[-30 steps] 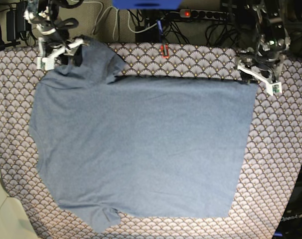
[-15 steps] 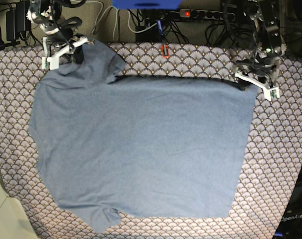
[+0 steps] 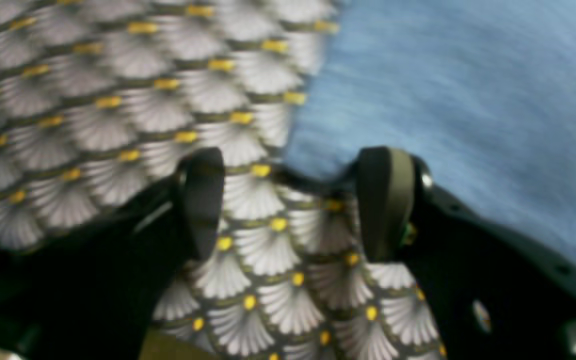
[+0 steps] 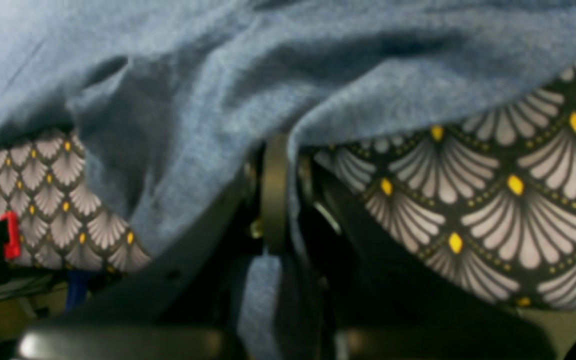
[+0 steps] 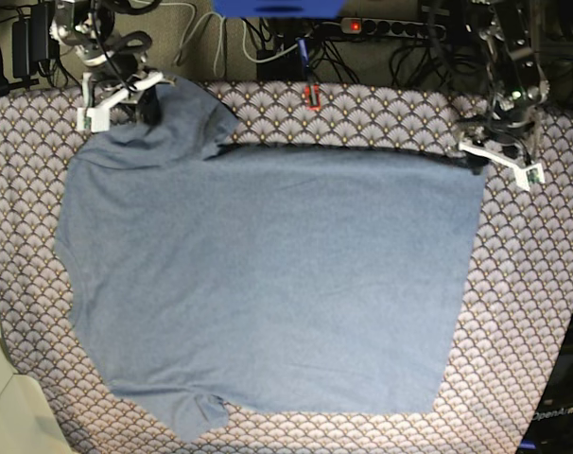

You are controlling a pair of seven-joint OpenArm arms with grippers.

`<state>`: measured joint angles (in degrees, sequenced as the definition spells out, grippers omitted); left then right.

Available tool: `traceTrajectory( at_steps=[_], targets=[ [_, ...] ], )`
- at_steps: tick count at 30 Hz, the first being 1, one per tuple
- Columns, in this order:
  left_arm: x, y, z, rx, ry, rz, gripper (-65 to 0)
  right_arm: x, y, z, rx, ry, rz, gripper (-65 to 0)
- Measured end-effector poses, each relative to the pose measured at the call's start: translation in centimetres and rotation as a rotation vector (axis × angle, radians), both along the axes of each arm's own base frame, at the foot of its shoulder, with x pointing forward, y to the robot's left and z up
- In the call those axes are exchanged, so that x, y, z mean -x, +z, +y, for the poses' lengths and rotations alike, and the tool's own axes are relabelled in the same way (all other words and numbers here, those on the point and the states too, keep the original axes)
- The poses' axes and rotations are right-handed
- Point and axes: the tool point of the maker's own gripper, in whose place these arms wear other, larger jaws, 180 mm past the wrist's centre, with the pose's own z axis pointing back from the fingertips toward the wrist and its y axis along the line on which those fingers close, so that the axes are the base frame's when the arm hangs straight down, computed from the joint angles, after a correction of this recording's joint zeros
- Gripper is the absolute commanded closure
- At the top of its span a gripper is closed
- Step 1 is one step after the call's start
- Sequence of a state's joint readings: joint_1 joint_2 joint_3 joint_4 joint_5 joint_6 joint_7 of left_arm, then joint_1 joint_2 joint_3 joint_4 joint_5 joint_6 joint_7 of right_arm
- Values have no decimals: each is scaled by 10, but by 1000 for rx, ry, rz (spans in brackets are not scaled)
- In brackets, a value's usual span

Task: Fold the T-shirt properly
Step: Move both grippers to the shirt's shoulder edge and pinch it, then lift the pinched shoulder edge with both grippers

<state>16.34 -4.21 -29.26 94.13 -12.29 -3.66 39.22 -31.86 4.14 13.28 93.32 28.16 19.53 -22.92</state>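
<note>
The slate-blue T-shirt [image 5: 268, 274] lies spread flat, plain side up, on the scallop-patterned tablecloth [image 5: 532, 312]. My right gripper [image 5: 135, 99], at the base view's back left, is shut on the shirt's sleeve. In the right wrist view the cloth [image 4: 218, 75] bunches into the closed gripper [image 4: 275, 165]. My left gripper [image 5: 485, 156] is at the shirt's back right corner. In the left wrist view it [image 3: 293, 165] is open and low over the tablecloth [image 3: 118, 100], with the shirt's edge [image 3: 468, 100] just past the fingertips [image 3: 383, 200]. No lettering shows on the shirt.
Cables and a power strip [image 5: 390, 26] lie behind the table's back edge. A small red clip [image 5: 312, 95] sits at the back edge's middle, and shows in the right wrist view [image 4: 10, 235]. A beige surface [image 5: 3, 407] borders the front left corner.
My left gripper has shifted a little right and down beside the shirt's back right corner. My right gripper has barely moved, but has closed on the sleeve. The shirt has hardly moved.
</note>
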Motion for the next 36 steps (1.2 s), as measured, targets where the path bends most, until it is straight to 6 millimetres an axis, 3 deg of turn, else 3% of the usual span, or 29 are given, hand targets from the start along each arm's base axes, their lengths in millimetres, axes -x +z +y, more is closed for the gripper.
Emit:
traceTrajectory(
  at_steps=[4, 11, 13, 19, 30, 36],
  targets=[
    [-7, -10, -8, 34, -12, 5, -406, 0, 0, 0, 1, -1, 0, 0],
    [-17, -18, -5, 40, 5, -10, -392, 0, 0, -1, 2, 15, 2, 0],
    [-17, -18, -4, 35, 6, -11, -328, 0, 0, -1, 1, 14, 2, 0],
    [-15, -19, -4, 44, 15, -11, 0, 0, 0, -1, 2, 13, 1, 0],
    [-13, -12, -14, 54, -3, -1, -4, -1, 2, -2, 21, 45, 11, 0],
    [-27, 16, -14, 25, -17, -69, -4, -4, 21, -9, 135, 120, 39, 0]
  ],
)
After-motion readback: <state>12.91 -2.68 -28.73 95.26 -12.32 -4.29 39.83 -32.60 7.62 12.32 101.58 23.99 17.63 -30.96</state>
